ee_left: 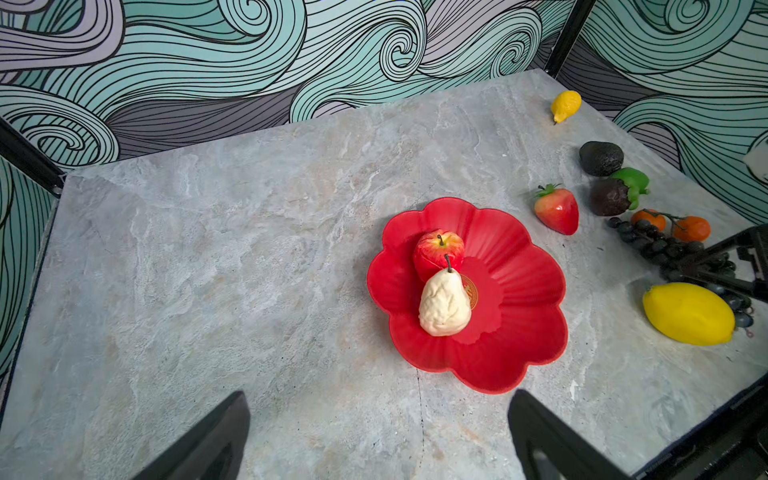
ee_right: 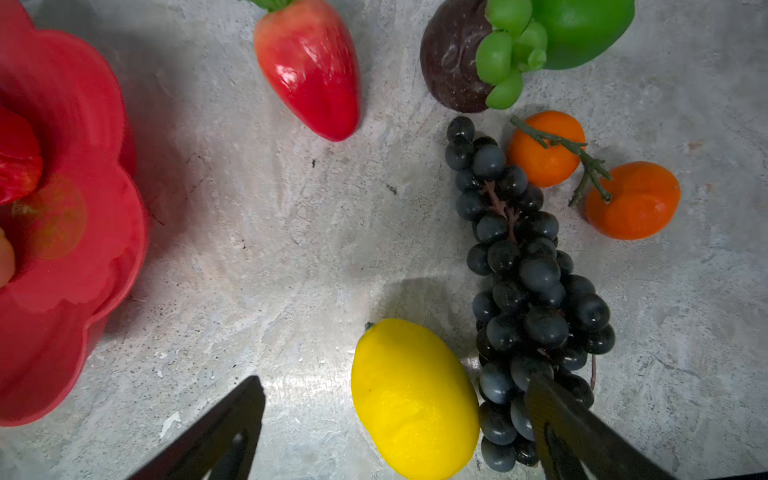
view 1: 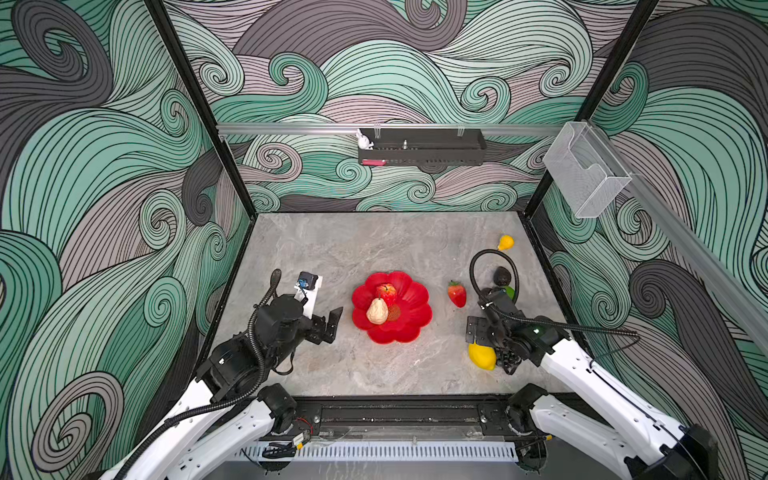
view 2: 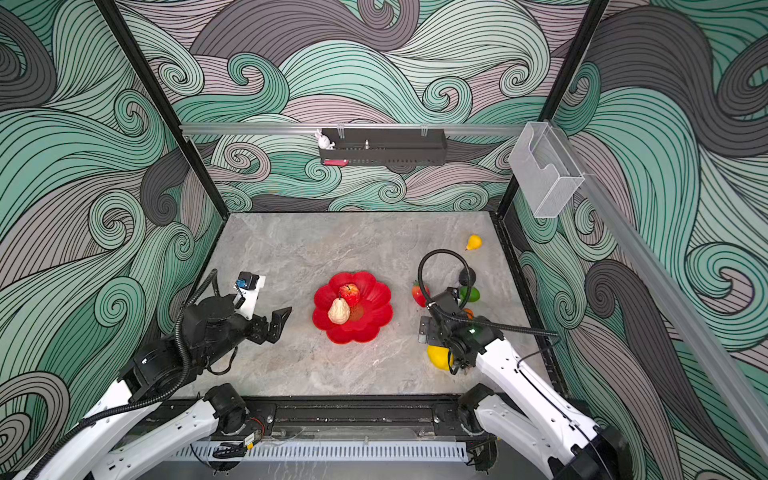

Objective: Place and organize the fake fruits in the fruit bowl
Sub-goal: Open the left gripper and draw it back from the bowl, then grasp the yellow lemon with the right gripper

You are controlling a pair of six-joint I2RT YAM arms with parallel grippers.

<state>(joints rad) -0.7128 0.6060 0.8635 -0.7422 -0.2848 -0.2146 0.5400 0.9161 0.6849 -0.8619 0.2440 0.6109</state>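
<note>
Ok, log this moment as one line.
in fruit bowl: apple, pear | on table: strawberry, lemon, grapes, avocado, oranges | left hand: open, empty | right hand: open, over lemon, grapes

Both arms reach forward with elbows bent. The left end effector point(ee_left: 378, 395) is angled down and forward, its jaws spread wide and gripping nothing. The right end effector point(ee_right: 395, 380) points steeply downward from a bent wrist, its jaws likewise wide apart, closed on nothing.
</note>
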